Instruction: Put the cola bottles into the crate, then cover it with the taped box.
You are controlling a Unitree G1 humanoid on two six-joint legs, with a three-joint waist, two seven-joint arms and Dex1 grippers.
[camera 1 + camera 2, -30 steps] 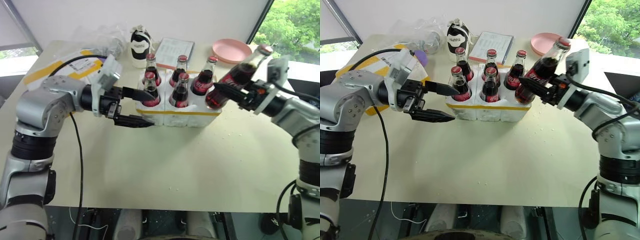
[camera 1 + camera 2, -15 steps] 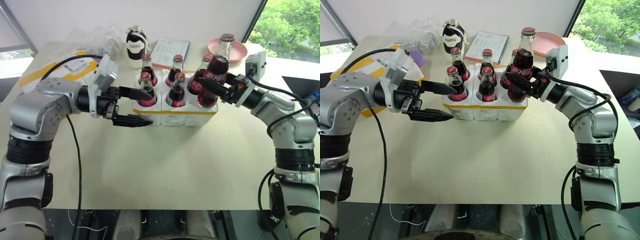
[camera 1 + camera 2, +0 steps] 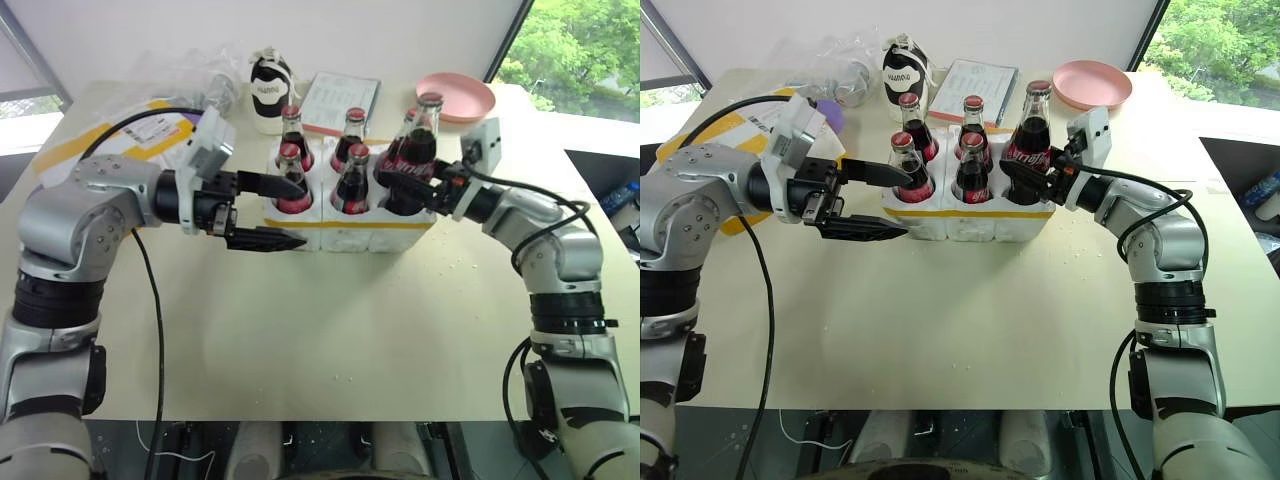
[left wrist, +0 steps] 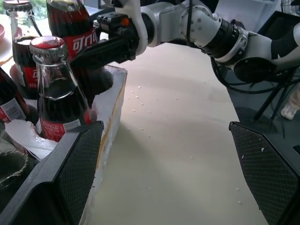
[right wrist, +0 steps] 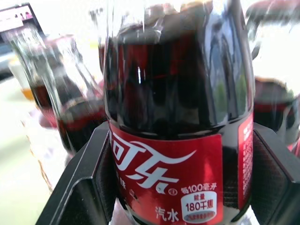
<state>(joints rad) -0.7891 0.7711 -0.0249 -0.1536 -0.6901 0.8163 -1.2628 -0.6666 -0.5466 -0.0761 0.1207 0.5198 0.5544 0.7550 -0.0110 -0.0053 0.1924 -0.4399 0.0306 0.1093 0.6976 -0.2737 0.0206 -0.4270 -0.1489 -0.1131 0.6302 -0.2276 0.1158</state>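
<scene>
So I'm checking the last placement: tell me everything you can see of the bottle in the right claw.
The bottle is small clear glass full of dark cola, with a red cap and a red label in white script. It stands upright with its base in the crate's near right well, higher than the five seated beside it. The right claw is shut on its labelled body.

Squat black bottle (image 3: 903, 66) with white label stands at far edge of surface (image 3: 970, 320). Pink plate (image 3: 1091, 83) and printed sheet (image 3: 971, 79) lie nearby.

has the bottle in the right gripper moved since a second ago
Yes. The right gripper has carried its cola bottle from tilted beyond the crate's right end to upright over its front right well.
</scene>
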